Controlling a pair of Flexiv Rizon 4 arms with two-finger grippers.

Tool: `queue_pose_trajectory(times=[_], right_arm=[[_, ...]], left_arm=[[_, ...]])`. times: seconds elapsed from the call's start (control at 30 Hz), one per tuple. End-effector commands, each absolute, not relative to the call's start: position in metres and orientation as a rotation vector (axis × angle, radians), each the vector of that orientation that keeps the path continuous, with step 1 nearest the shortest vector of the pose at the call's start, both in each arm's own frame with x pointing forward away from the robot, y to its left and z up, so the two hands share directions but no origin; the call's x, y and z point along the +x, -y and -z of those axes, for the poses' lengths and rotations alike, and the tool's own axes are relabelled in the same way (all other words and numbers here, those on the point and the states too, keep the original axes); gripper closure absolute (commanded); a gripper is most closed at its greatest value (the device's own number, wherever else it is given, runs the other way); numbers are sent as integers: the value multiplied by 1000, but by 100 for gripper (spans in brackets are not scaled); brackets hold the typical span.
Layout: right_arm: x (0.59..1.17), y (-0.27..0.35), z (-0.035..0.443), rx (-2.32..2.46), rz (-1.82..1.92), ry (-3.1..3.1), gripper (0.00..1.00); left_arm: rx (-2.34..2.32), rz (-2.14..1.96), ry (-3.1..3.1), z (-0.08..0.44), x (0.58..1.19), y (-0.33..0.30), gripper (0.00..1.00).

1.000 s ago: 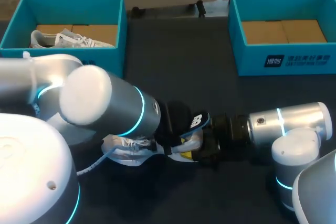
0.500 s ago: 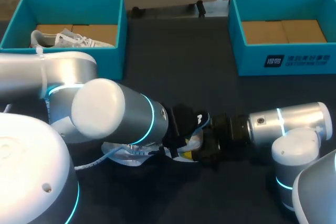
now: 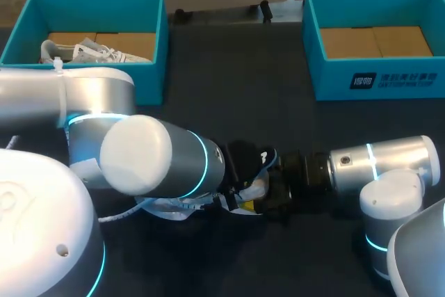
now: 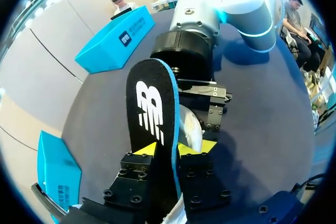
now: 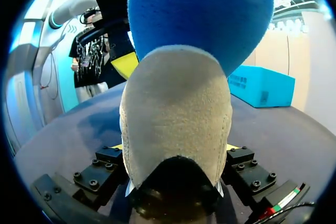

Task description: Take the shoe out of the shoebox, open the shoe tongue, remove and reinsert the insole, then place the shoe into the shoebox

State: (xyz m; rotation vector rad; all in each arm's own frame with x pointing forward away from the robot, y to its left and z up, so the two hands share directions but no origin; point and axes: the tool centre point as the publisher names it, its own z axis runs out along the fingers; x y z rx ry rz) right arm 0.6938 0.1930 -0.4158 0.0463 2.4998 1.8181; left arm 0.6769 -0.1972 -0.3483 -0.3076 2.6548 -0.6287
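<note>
Two claws meet low over the dark bench (image 3: 229, 81), near its middle and almost touching each other. The left claw (image 4: 176, 148) pinches a black insole (image 4: 149, 108) edge-on between its yellow tips, so the insole stands up with its blue underside facing the right arm. The right claw (image 5: 175, 147) is clamped on the grey suede heel of the white sneaker (image 5: 176, 114), which lies on the bench between the arms with its toe under the left arm. Whether the insole's lower end sits inside the sneaker is hidden. The empty shoebox (image 3: 375, 81) waits far off to the right; another shoebox (image 3: 83, 71) at the left holds a second sneaker (image 3: 90, 52). I'd worry about the thin insole buckling or catching on the collar when pushed, or sliding out of so narrow a pinch. The claws could also knock together, and the loose lace (image 3: 118, 222) might snag.
</note>
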Motion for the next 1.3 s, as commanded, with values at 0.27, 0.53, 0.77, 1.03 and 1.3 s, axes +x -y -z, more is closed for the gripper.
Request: queue_pose_trajectory(times=[0.27,0.53,0.77,1.03,1.3], right_arm=[[693,-195,415,48,-1811,-2503,100],[693,-195,415,48,-1811,-2503,100],[693,-195,415,48,-1811,-2503,100],[693,-195,415,48,-1811,-2503,100],[693,-195,415,48,-1811,-2503,100]], left_arm=[[-323,639,-2642,348,677,194,100],[-330,675,-2650,340,679,191,100],[-330,676,-2631,336,681,193,100],[-346,705,-2641,329,686,197,100],[-358,698,-2642,328,690,206,99]])
